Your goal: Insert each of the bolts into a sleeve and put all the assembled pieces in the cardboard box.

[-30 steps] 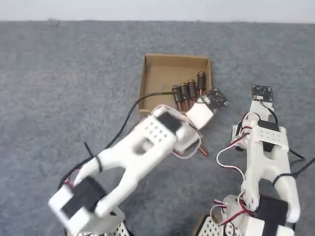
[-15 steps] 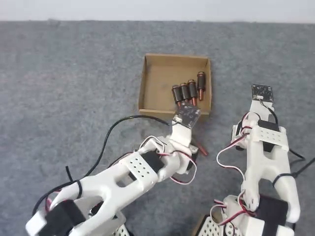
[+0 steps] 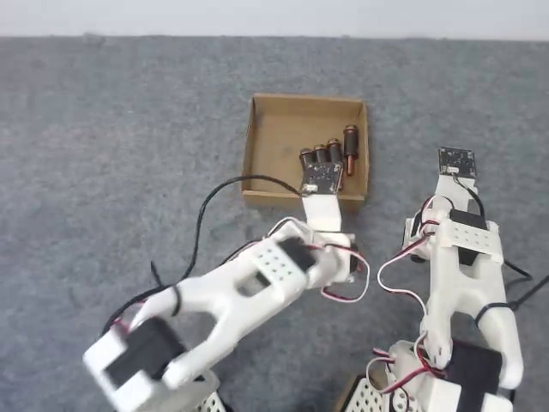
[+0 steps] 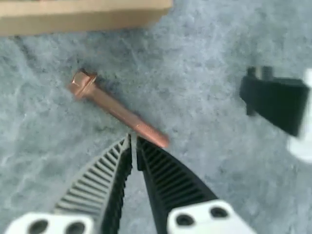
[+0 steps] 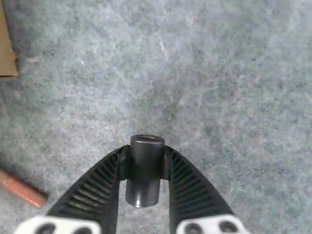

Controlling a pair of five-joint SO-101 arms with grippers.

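A: Left side first. What is noted at the left pincer (image 4: pixel 133 141)?

B: The jaws are drawn to a narrow slit, with nothing gripped. The tips are held just beside the threaded end of the bolt (image 4: pixel 117 109).

A: How is the bolt described?

B: Copper-coloured, with a flanged hex head, a smooth shank and thread at the far end. It is laid flat and slanted on the grey, felt-like desk (image 3: pixel 103 172). Its head is turned toward the cardboard box (image 3: pixel 249 146), near the outer wall but apart from it.

A: And inside the box?

B: Four assembled pieces (image 3: pixel 350 139) are seen in the high view. They are dark sleeves with copper ends showing, lined side by side in the box's right half. Three are partly covered by the left arm's wrist board (image 3: pixel 322 178).

A: Is any writing recorded?

B: Markings on that board are too small to be read.

A: Right side?

B: A sleeve (image 5: pixel 146 168) is clamped across its sides in the right pincer (image 5: pixel 146 155). It is a short, dark metal cylinder, hollow, with its open end visible. The bolt's threaded tip is seen on the desk nearby in the right wrist view.
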